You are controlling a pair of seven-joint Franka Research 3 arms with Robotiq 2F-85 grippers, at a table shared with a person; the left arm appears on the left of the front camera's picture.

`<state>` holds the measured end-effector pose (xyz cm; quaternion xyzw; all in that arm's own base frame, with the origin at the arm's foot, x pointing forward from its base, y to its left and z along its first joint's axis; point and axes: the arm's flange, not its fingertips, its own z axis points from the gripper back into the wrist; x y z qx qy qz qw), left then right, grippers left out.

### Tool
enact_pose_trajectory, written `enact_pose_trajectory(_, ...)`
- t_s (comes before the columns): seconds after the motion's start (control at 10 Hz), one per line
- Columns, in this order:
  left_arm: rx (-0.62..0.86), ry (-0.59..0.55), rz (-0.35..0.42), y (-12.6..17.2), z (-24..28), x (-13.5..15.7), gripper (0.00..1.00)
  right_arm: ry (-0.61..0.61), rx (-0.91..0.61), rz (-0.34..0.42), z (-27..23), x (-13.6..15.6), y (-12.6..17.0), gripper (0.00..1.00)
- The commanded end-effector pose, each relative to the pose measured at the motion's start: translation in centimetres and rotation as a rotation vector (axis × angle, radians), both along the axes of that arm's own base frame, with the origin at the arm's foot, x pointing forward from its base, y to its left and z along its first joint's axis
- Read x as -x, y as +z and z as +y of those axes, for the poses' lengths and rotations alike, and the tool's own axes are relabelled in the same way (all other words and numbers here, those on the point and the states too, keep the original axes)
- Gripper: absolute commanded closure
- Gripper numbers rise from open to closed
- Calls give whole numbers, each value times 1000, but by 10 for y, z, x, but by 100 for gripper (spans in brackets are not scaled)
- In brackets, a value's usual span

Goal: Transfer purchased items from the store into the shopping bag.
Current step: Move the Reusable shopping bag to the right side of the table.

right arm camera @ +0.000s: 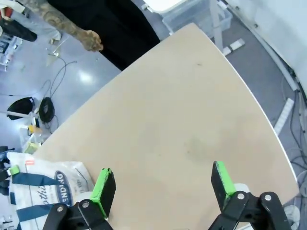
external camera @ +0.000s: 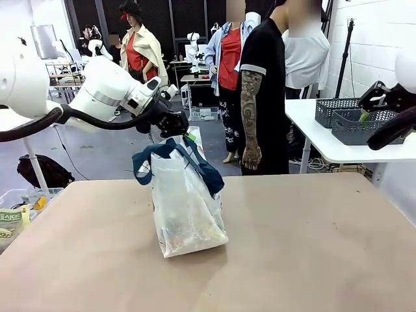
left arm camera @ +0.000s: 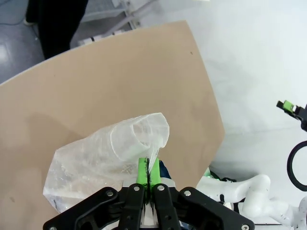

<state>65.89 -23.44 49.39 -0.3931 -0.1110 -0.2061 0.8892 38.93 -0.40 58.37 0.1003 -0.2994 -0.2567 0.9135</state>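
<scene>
Front view: the left gripper (external camera: pixel 177 125), jaws clamped on the bag (external camera: pixel 185 208) rim, hangs directly above it, while the right gripper (external camera: pixel 374 97), jaws apart, sits far off.

the left arm reaches in from the left, its left gripper (external camera: pixel 177 125) raised above the table with jaws pinched together, green pads (left arm camera: pixel 142 172) nearly touching. the right gripper (right arm camera: pixel 163 188) hangs high at the right side, jaws spread wide, nothing between them.
</scene>
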Motion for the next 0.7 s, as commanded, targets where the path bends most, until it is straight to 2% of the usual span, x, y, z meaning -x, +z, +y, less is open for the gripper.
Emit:
enact_pose_trajectory(0.0, 0, 86, -51, 24, 30, 25, 100, 10, 20, 9, -2, 0, 0, 0)
enact_pose_trajectory(0.1, -12, 90, -73, 41, 48, 39, 100, 10, 20, 9, -2, 0, 0, 0)
enact_pose_trajectory(0.4, -85, 317, -71, 72, 100, 82, 100, 10, 20, 9, -2, 0, 0, 0)
enact_pose_trajectory(0.5, -74, 441, -76, 80, 124, 100, 100, 10, 20, 9, -2, 0, 0, 0)
enact_pose_trajectory(0.6, -60, 501, -81, 90, 151, 121, 100, 10, 20, 9, -2, 0, 0, 0)
